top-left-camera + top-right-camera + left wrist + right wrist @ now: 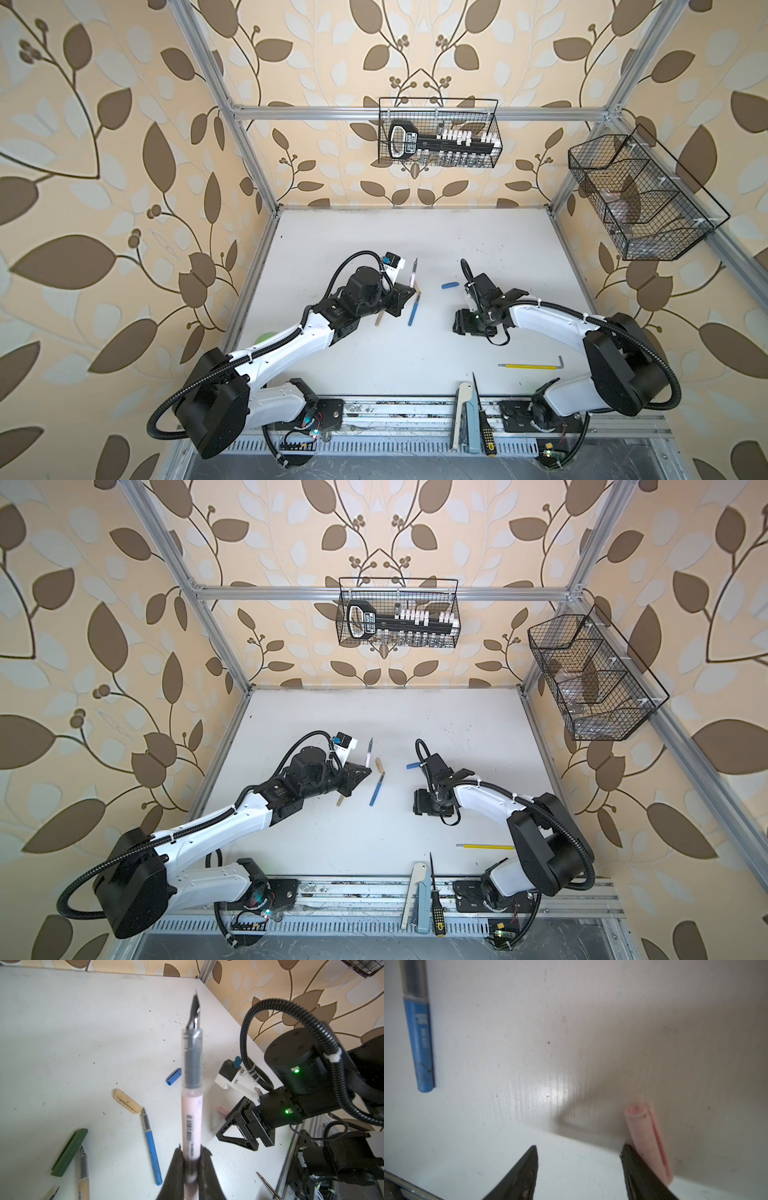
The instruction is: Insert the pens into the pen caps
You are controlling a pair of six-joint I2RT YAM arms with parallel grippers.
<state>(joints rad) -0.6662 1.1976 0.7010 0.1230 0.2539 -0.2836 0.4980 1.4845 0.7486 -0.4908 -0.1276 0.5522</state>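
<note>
Right claw (579, 1147) gapes, pink cap (646, 1132) seemingly touching one finger's outer side; left claw (191, 1150) clamps pink pen (191, 1105).

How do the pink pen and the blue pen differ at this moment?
The pink pen is clamped in the left gripper; the blue pen lies loose on the table. The pink pen's barrel is pale pink, the blue pen's blue. Both are uncapped, dark tips exposed.

Robot lab cell, aluminium frame (415, 113), wallpaper backdrop (104, 187)
</note>
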